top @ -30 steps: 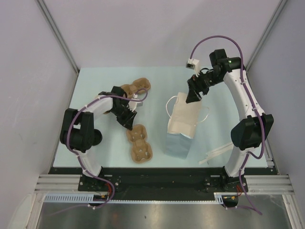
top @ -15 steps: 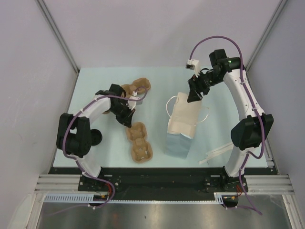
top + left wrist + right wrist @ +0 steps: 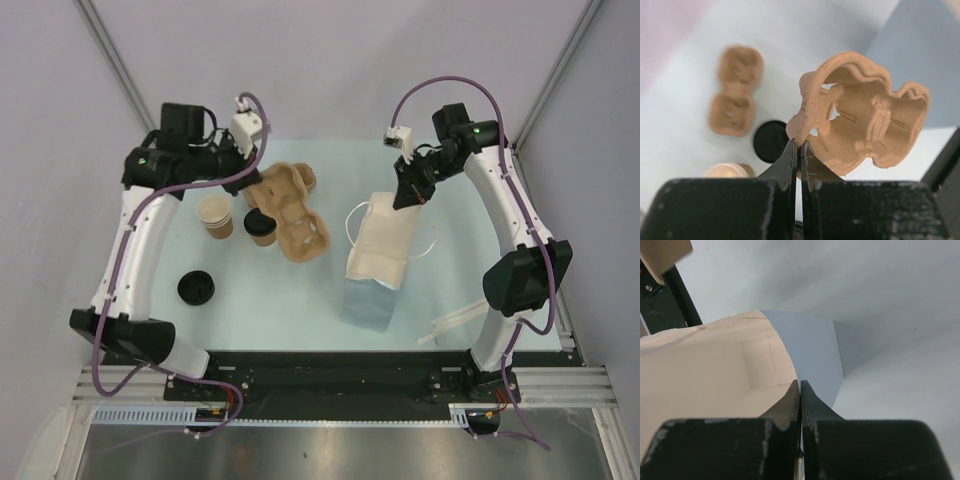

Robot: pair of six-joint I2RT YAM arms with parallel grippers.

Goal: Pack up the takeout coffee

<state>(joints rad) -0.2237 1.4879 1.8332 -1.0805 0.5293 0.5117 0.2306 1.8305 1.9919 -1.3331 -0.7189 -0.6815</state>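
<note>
One small brown kraft-paper cup with a black plastic lid, the takeout coffee [image 3: 260,227], stands upright on the pale worktop [image 3: 300,300], left of centre. From above, its dark round lid hides most of the brown wall, and it is far smaller than the blue paper bag [image 3: 372,298]. It sits just beside a lidless tan cup [image 3: 215,215] on its left and close against the pulp cup carriers on its right. A loose black lid [image 3: 196,288] lies apart, nearer the arm bases. The left gripper [image 3: 800,145] is raised above the far left part of the worktop, its fingers clenched on the rim of a moulded pulp cup carrier [image 3: 865,125], which hangs tilted in the air. In the left wrist view the coffee's lid shows as a blurred black disc down on the worktop, just left of the fingertips and partly under the held carrier's rim, not touched by either. A second pulp carrier [image 3: 735,90] lies farther off on the worktop in that view. The right gripper [image 3: 800,382] is well apart from the coffee, across the carriers. It pinches the upper edge of the blue paper bag's open mouth, with the cream inside on one side of the fingers and the blue outside on the other.
</note>
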